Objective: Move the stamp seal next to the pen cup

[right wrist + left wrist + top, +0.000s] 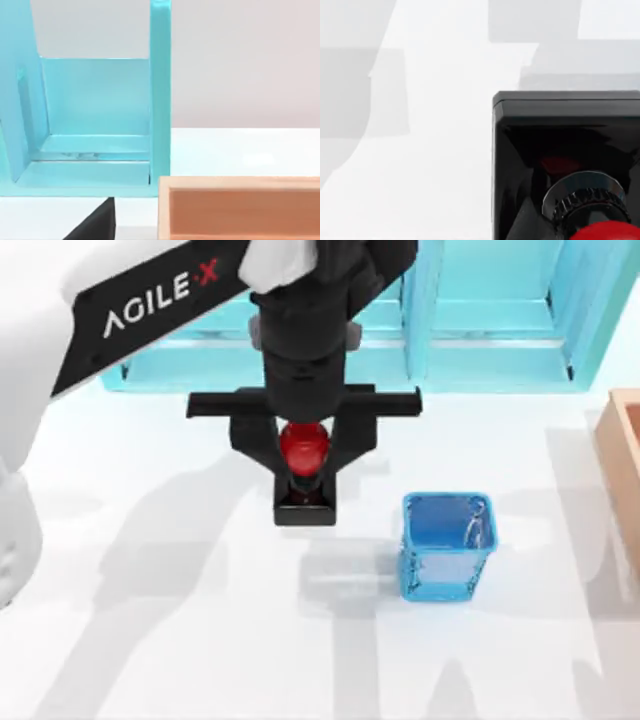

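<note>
The stamp seal [303, 443] shows its glossy red knob between the black fingers of my left gripper [304, 465], which is shut on it; its black square base [305, 510] sticks out below the fingers. It is just left of the table's middle. The left wrist view looks down on the stamp seal [565, 150] from close by, black base and knurled collar over white table. The pen cup [447, 545], translucent blue and square, stands upright to the right of the stamp and a little nearer the front, with a gap between them.
A large light-blue shelf unit [480, 340] runs along the back of the table, and the right wrist view faces the shelf unit [95, 100]. A wooden box [625, 460] sits at the right edge; this wooden box [240, 205] lies near that camera.
</note>
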### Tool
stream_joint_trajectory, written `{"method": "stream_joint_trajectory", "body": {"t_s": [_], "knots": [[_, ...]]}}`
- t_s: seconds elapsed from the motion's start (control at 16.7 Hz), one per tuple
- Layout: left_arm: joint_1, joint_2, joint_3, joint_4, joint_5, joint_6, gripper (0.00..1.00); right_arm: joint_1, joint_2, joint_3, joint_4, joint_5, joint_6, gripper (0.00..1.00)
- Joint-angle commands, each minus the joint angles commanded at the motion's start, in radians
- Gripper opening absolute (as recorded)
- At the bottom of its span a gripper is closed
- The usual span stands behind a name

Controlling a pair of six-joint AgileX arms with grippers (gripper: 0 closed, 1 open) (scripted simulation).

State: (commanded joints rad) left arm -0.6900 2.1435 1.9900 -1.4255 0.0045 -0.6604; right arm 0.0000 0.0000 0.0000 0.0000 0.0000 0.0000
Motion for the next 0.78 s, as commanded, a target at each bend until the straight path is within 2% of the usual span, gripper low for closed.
{"method": "stream_joint_trajectory", "body": {"t_s": [0.18, 0.78], "knots": [[-0.068, 0.053, 0.051, 0.010, -0.001, -0.069, 0.00, 0.000, 0.000, 0.000, 0.000, 0.000, 0.000, 1.00], [-0.070, 0.051, -0.007, 0.064, 0.001, -0.070, 0.00, 0.000, 0.000, 0.000, 0.000, 0.000, 0.000, 1.00]]}}
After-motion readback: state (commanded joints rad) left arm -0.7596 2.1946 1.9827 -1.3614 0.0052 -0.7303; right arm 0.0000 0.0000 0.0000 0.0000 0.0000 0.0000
